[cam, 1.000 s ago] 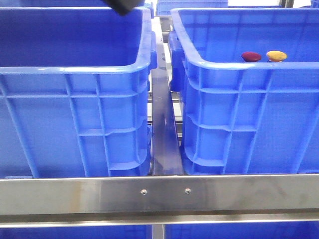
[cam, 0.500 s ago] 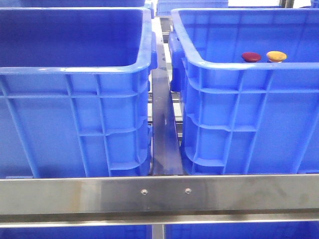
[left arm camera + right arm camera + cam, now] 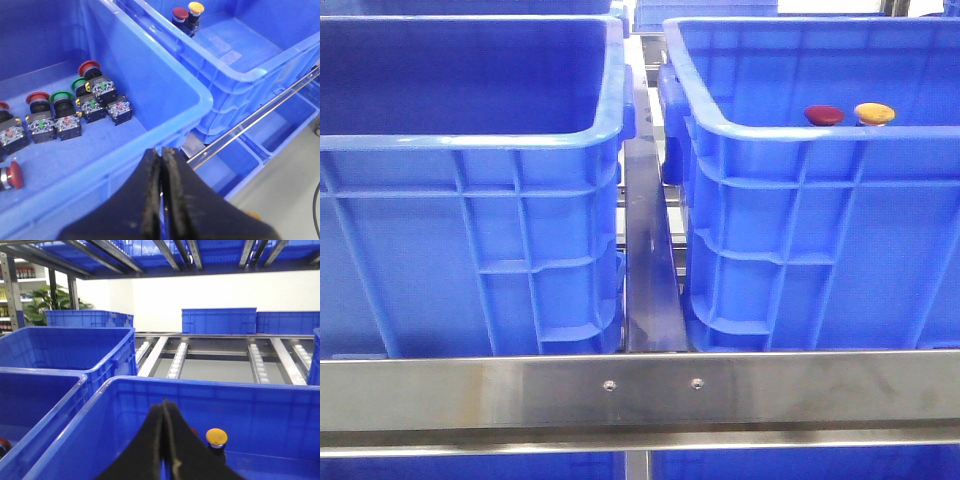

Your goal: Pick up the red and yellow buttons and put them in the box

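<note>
The dark red button (image 3: 823, 115) and the orange-yellow button (image 3: 874, 113) stand side by side inside the right blue box (image 3: 800, 130). In the left wrist view the red button (image 3: 180, 13) and the yellow button (image 3: 195, 7) stand in that box (image 3: 235, 75). My left gripper (image 3: 161, 150) is shut and empty, above the near rim of the left crate (image 3: 165, 65). My right gripper (image 3: 165, 402) is shut and empty over the box (image 3: 200, 382). The yellow button (image 3: 216, 436) shows beside its finger; the red button (image 3: 193, 431) is mostly hidden. Neither gripper shows in the front view.
The left crate (image 3: 470, 140) holds several push-button switches with red (image 3: 90, 67) and green (image 3: 60, 96) caps on black bases. A steel rail (image 3: 640, 390) crosses in front. More blue crates (image 3: 220, 320) and roller tracks lie behind.
A dark gripper tip that showed at the top of the front view over the left crate earlier has left the view. The buttons have not moved.
</note>
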Robot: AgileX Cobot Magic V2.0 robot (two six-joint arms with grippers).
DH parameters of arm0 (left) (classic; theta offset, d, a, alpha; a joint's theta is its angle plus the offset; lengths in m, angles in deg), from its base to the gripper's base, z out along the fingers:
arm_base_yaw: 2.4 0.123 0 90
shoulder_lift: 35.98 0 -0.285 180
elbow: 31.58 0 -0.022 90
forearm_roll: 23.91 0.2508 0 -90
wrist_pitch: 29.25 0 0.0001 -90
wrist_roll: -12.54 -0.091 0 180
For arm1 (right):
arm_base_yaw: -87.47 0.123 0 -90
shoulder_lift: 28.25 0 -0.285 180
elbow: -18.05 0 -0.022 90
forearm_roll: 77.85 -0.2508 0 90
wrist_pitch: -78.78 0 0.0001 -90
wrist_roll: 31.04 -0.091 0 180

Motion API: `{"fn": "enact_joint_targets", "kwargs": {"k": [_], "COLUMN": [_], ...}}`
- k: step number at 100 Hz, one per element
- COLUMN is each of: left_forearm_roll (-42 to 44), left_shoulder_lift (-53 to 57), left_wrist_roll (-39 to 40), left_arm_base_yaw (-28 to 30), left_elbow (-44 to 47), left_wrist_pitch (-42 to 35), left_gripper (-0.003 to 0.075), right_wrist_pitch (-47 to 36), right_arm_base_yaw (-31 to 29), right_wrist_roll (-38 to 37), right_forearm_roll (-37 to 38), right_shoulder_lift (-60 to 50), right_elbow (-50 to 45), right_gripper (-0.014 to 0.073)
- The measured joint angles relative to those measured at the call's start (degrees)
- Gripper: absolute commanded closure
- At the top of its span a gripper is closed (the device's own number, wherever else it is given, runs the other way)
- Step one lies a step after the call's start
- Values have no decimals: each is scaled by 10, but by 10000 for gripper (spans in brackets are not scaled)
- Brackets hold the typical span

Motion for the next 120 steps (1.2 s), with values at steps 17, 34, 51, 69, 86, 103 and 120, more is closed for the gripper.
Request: {"fn": "enact_joint_targets", "kwargs": {"k": [17,34,51,69,86,103,120], "left_forearm_roll": [0,-2,-2,-3,-3,-3,-3], "left_shoulder_lift": [63,84,84,84,84,84,84], "left_wrist_roll": [0,0,1,1,1,1,1], "left_arm_base_yaw": [0,0,0,0,0,0,0], "left_elbow": [41,47,48,48,48,48,48], "left_wrist_pitch": [-5,8,12,12,12,12,12], "left_gripper": [740,740,740,740,740,740,740], "right_wrist_pitch": [0,6,8,9,9,9,9], "right_arm_base_yaw": [0,0,0,0,0,0,0], "right_wrist_roll": [0,0,0,0,0,0,0], "right_forearm_roll": [0,0,0,0,0,0,0], "right_shoulder_lift": [-43,-47,-47,-47,-47,-47,-47], "right_elbow": [-22,-25,-25,-25,-25,-25,-25], "right_gripper": [654,654,654,654,654,654,654]}}
